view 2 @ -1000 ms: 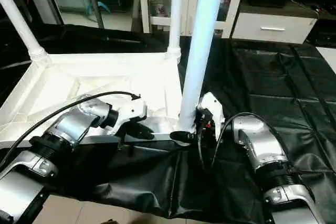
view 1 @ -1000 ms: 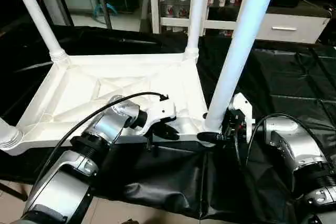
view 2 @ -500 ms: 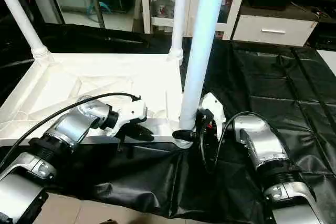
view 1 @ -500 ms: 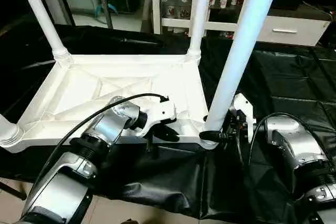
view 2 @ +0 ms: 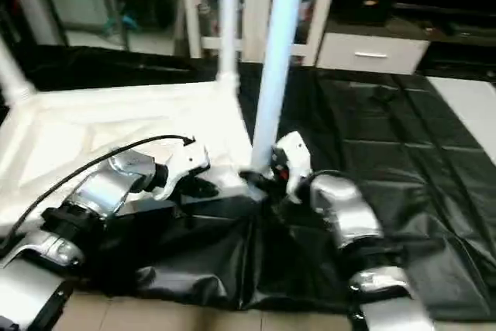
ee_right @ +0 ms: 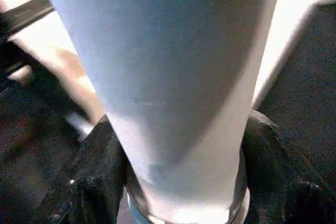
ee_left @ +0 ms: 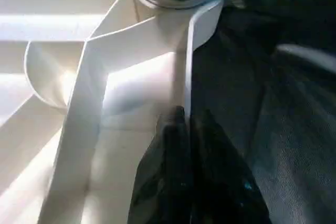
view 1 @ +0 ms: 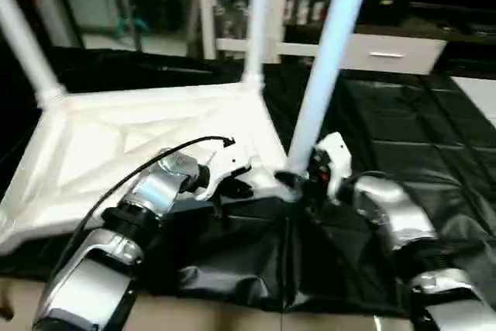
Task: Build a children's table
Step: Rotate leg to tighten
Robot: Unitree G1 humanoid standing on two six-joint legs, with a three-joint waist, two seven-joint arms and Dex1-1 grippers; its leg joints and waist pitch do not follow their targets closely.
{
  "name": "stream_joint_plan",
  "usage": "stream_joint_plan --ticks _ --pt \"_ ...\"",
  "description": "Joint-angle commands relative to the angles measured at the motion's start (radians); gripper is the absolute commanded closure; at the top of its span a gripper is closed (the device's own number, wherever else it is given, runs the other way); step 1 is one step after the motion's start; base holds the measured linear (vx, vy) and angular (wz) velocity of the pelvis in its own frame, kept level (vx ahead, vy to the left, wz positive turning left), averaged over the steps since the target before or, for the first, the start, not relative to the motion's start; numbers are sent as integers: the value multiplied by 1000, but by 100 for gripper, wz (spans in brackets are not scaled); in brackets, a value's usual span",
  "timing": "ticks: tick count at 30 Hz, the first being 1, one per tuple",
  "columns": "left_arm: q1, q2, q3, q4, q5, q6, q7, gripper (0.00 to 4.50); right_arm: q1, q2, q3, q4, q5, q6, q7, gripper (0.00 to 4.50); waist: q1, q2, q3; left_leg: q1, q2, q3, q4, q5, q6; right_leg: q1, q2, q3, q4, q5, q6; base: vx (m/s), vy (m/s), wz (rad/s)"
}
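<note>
1. Children's table (view 1: 139,133) upside down at the left part of the black-draped counter (view 1: 403,129), legs up.
2. Left tool (ee_left: 186,145) pinching the tabletop's thin near rim beside the corner socket.
3. Right tool (ee_right: 178,182) clasping the base of the near corner leg (view 1: 325,60).
4. White cabinet (view 1: 256,5) and drawer unit (view 1: 384,52) behind the counter's far edge.
5. No legible writing.

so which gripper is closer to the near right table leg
Right. The right gripper has its fingers on either side of the near right leg at its base; the left gripper is shut on the table top's rim beside that corner.
</note>
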Motion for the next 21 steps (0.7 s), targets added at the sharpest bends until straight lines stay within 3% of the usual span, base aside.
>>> stream_joint_plan --ticks 1,2,4,5,6,8,9,11,12,13,14,15,16,17,18,19,20,21 --pt "-15 -48 -5 53 5 21 87 450 -1 49 -12 94 -54 30 -198 186 -11 9 -34 -4 1 -9 -83 -483 -2 34 -22 1 -106 -649 -49 -55 35 -9" --pt "-27 -62 -1 70 10 20 123 450 -11 74 -31 114 -53 29 -277 186 -26 16 -35 5 2 -18 -87 -536 -4 40 -18 -18 -116 -630 -44 -55 35 -9" --pt "-51 -88 6 98 19 15 178 450 -32 122 -85 151 -41 21 -444 186 -38 24 -36 -3 6 -24 -94 -551 2 53 -21 -22 -114 -570 -58 -16 29 -6" --pt "-60 -98 10 112 23 10 200 450 -41 140 -105 164 -38 19 -509 186 -46 29 -32 4 10 -28 -101 -612 6 55 -16 -35 -121 -546 -55 -33 57 -12" --pt "-60 -98 10 112 23 10 200 450 -41 140 -105 164 -38 19 -509 186 -49 29 -28 10 10 -27 -100 -635 9 49 -13 -37 -125 -550 -54 0 0 0" --pt "-86 -121 13 159 40 -21 259 450 -72 180 -143 221 -29 -12 -644 186 -58 40 -25 31 9 -25 -97 -682 11 40 -13 -49 -138 -541 -60 0 0 0" --pt "-93 -125 11 169 45 -30 271 450 -81 188 -143 234 -35 -26 -673 186 -62 40 -25 21 13 -29 -101 -692 19 57 -13 -58 -134 -541 -46 0 0 0" --pt "-100 -135 12 181 46 -35 279 450 -100 205 -152 258 -46 -58 -733 186 -56 51 -19 14 31 -30 -122 -753 21 70 -12 -53 -110 -502 -45 0 0 0" --pt "-102 -138 12 184 46 -36 281 450 -108 215 -162 269 -44 -72 -754 186 -51 52 -17 17 36 -24 -133 -790 15 65 -10 -39 -94 -476 -63 0 0 0" --pt "-103 -138 11 185 46 -37 283 450 -113 219 -165 274 -45 -80 -766 186 -51 47 -14 21 31 -21 -131 -794 15 59 -9 -38 -100 -493 -65 0 0 0" --pt "-105 -140 10 189 45 -38 285 450 -125 231 -177 285 -42 -109 -792 186 -51 42 -11 44 13 -13 -109 -772 14 36 -14 -49 -130 -584 -50 0 0 0" --pt "-106 -139 9 195 48 -44 289 450 -134 243 -195 290 -25 -145 -795 186 -54 39 -9 51 6 -14 -98 -752 17 31 -18 -63 -145 -634 -34 0 0 0" --pt "-107 -138 8 199 50 -47 290 450 -139 251 -207 292 -13 -170 -794 186 -60 41 -10 37 4 -18 -91 -714 29 51 -16 -86 -157 -679 12 0 0 0" --pt "-111 -140 7 213 53 -56 295 450 -147 259 -222 301 -1 -199 -796 186 -45 64 -8 2 37 -22 -134 -767 31 89 -13 -69 -91 -594 1 0 0 0" --pt "-110 -136 7 214 53 -60 290 450 -151 258 -219 299 1 -214 -771 151 14 76 -12 -59 86 -15 -200 -862 33 132 -1 6 95 -274 -57 -32 -85 8" --pt "-108 -132 7 216 53 -66 282 450 -158 254 -210 298 2 -235 -731 130 21 67 -13 -10 79 8 -198 -846 40 83 0 28 72 -220 -72 59 -168 25" --pt "-105 -127 7 212 51 -68 271 450 -157 248 -201 290 1 -247 -701 116 20 -12 -16 65 -21 12 -65 -595 20 -13 -43 41 -87 -635 -39 59 -168 25" --pt "-100 -121 8 205 47 -67 257 450 -153 238 -194 272 1 -260 -666 116 37 -5 -24 22 -22 9 -38 -349 46 11 -85 73 -106 -826 -40 125 -131 9"
